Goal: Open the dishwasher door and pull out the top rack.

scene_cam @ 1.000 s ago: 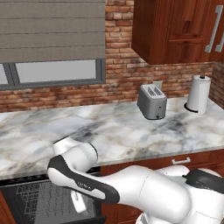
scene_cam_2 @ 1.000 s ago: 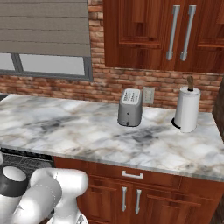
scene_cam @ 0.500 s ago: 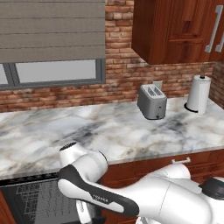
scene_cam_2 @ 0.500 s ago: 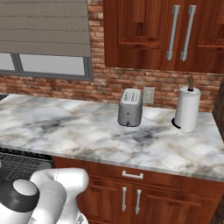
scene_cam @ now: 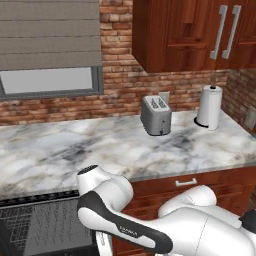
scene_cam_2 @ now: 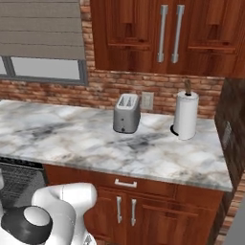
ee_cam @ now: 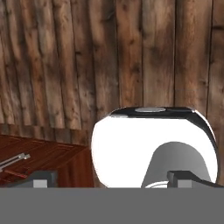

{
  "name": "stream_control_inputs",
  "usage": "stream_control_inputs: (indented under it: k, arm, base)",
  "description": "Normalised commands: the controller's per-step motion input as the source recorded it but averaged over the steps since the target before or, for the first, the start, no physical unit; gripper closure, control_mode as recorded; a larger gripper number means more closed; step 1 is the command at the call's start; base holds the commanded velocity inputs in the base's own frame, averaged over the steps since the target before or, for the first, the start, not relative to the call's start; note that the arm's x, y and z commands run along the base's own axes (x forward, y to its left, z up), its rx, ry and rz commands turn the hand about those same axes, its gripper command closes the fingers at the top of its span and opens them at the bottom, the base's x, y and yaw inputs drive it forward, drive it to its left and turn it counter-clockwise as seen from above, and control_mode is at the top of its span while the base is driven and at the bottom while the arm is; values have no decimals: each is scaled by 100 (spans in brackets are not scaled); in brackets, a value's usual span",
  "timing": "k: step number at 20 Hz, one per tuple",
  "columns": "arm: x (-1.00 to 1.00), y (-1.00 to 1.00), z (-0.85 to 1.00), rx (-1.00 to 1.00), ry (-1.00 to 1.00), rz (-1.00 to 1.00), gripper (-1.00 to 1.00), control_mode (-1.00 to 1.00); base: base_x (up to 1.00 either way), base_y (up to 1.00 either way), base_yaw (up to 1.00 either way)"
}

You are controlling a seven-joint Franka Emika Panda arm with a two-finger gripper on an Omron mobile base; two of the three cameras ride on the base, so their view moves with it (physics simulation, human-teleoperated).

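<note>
Item: top rack (scene_cam: 42,222), grey wire-grid basket, seen at the lower left of the left base view inside the dark dishwasher opening under the bench (scene_cam: 100,145); a corner of the same grid shows at the left edge of the right base view (scene_cam_2: 19,179). Handling, as a judgement: stiff metal wire, light when empty, likely to roll out on rails with little drag; thin wires are slippery for flat pads, so you should hook or pinch the front cross-wire near its middle and pull straight outward, level, to avoid racking it sideways. Look: fine, even mesh, shallow, nearly as wide as the opening, grey against black. Dishwasher door: you cannot make out the panel or its bar handle here; the visible rack suggests it is already down. Pincer (ee_cam: 111,177): two dark tips at the bottom of the hand view, set well apart, nothing between them, facing wooden floor planks and the robot's own body. Surroundings: toaster (scene_cam: 156,116) and paper towel roll (scene_cam: 209,107) on the bench, well apart from the rack.
</note>
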Motion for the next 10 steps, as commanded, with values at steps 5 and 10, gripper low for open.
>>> stream_control_inputs:
  k: [5, 10]
  arm:
    - [0, 0, 0, 0, 0, 0, -100, 100]
    - [0, 0, 0, 0, 0, 0, -100, 100]
  base:
    - [-49, -42, 12]
    - [-21, 1, 42]
